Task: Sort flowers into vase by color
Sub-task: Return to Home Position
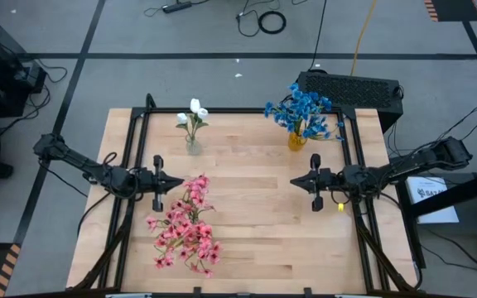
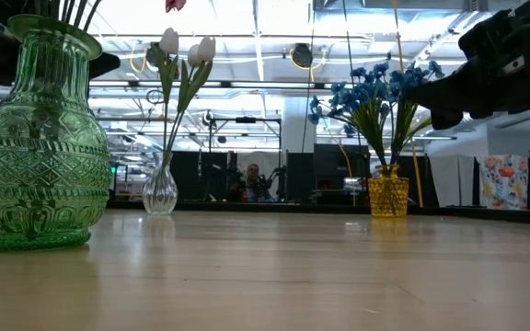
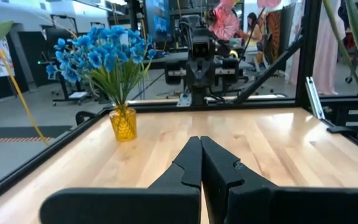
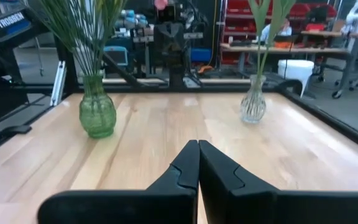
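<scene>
On the left half of the counter (image 1: 255,240), my left jaws hung above the wood at the end of my left arm (image 1: 81,161), pressed shut with nothing between them, tips pointing toward the middle. Just beside those tips rose the uppermost blossoms of the pink flowers (image 1: 186,225), a thick bunch spreading over the near-left part of the counter. From above the blossoms hid what held them. From table height and from my right wrist their stems stood in the green vase (image 2: 37,138), upright on the wood.

Across the bare middle, well apart from the left pair, my right jaws faced back at them from my right arm (image 1: 404,165). They were closed too, the two fingers (image 4: 188,165) meeting along one thin line and gripping nothing.

Toward the far-left part of the counter stood the clear glass vase (image 1: 192,147) with the white flowers (image 1: 195,112), a few pale buds on thin green stems. Near the far-right corner, the yellow vase (image 1: 296,141) carried the blue flowers (image 1: 305,109), their sprays fanning out wide over its mouth. All three vases stood upright and apart from one another, each with one colour only. No loose stem lay on the wood as far as I could see.
</scene>
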Available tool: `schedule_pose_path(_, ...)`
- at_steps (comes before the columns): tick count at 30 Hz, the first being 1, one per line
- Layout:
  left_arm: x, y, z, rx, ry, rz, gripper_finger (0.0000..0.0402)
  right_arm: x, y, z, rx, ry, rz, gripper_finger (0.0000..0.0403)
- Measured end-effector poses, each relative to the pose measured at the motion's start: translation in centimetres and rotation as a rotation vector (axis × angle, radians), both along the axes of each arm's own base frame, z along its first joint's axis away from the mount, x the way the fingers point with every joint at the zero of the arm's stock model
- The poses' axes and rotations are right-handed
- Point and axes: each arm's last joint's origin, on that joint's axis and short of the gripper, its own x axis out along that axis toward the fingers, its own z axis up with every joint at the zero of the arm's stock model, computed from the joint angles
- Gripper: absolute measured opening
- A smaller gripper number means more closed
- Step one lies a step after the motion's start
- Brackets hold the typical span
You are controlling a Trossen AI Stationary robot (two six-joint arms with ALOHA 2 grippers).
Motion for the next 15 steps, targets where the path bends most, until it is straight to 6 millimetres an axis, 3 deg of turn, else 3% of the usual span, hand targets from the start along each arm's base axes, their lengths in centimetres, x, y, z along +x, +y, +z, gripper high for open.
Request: schedule_pose_path(15, -0.94, 0.48, 0.24, 0.028, -0.024, 0.023, 0.0000, -0.99, -0.07, 0.30, 0.016, 0.015, 0.025, 0.0000)
